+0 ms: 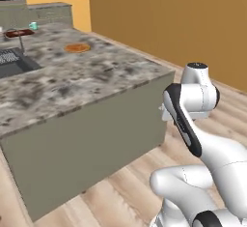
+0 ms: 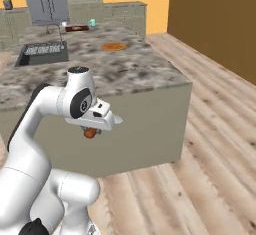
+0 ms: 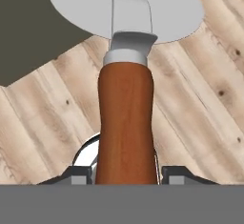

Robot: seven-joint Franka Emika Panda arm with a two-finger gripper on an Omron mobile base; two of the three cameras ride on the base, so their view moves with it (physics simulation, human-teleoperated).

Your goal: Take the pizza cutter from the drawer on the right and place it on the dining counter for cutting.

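Granite dining counter [image 1: 72, 78], wood floor [image 2: 220, 144], ochre walls [image 1: 159, 18].

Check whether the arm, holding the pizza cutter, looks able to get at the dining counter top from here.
Probably yes. The gripper holds the pizza cutter below the level of the dining counter, beside its olive side wall. Nothing stands between them, and the near corner of the top is bare; the arm must lift first.
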